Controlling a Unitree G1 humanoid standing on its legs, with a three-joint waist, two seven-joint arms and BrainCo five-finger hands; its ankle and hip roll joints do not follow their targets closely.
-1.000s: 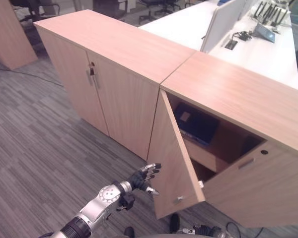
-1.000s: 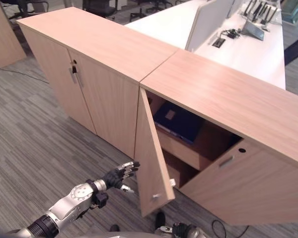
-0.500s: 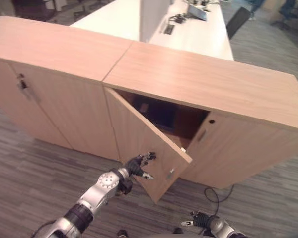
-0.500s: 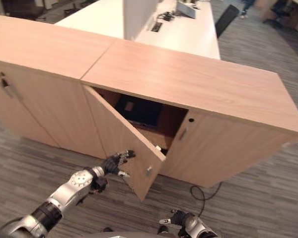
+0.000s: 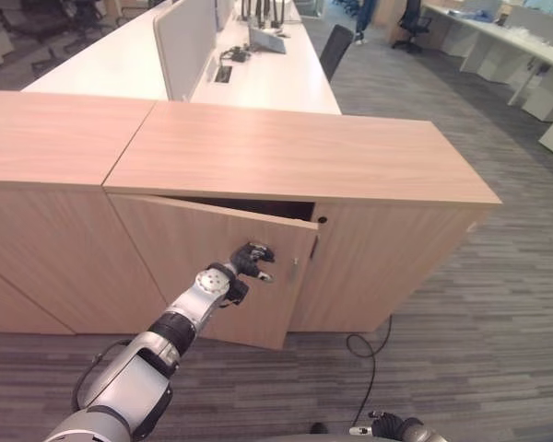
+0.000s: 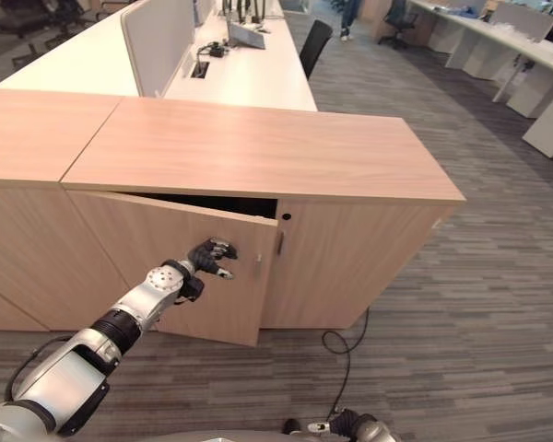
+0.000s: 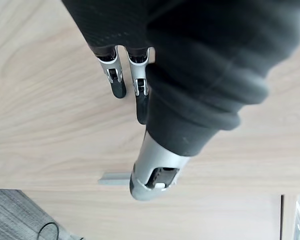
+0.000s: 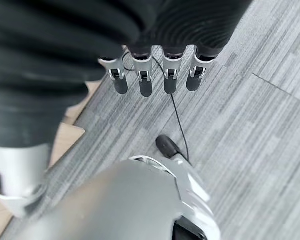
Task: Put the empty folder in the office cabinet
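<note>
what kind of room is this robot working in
Most likely an open-plan office. Low wooden cabinets back onto a long white desk with a partition screen, office chairs stand nearby, and grey carpet tiles cover the floor. The left hand rests on a cabinet door.

Cabinet door [image 5: 217,267] nearly shut, only narrow dark gap [image 5: 249,208] at top; left hand [image 5: 251,261] against door front.

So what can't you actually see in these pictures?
- Folder: hidden inside the cabinet; the nearly shut door leaves just a dark slit in both eye views.
- Right hand: cut off by the bottom edge.
</note>
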